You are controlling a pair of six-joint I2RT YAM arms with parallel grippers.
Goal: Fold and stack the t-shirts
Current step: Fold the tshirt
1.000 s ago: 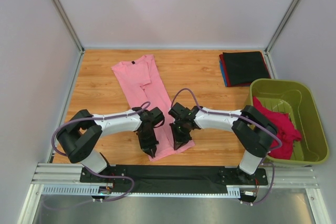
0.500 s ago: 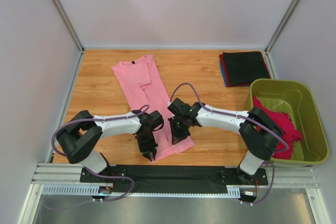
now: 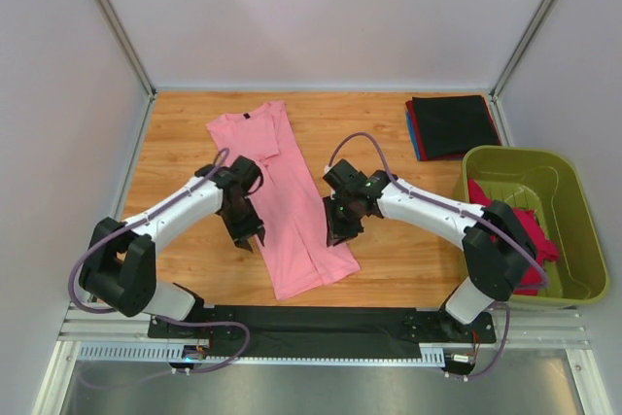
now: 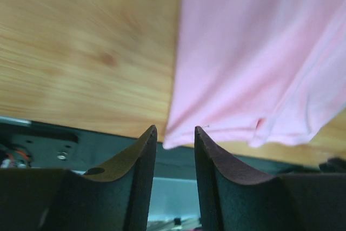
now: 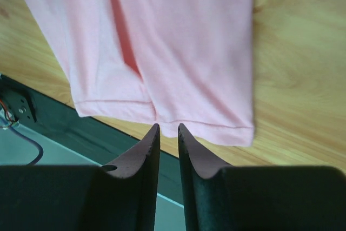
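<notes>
Seemingly midway: pink t-shirt (image 3: 292, 196) folded lengthwise on the bench (image 3: 175, 143), finished stack (image 3: 452, 125) far right; left end effector (image 4: 175, 133) and right end effector (image 5: 168, 131) narrowly parted, empty

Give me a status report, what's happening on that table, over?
Left tool, right tool: open, empty, flanking the pink t-shirt. Shirt flat, a long narrow strip. Folded stack, green tub off to the right.

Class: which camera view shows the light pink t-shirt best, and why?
Top external: almost the whole light pink t-shirt is in view, collar to hem, lying on the table. Both wrist views catch only its hem end.
</notes>
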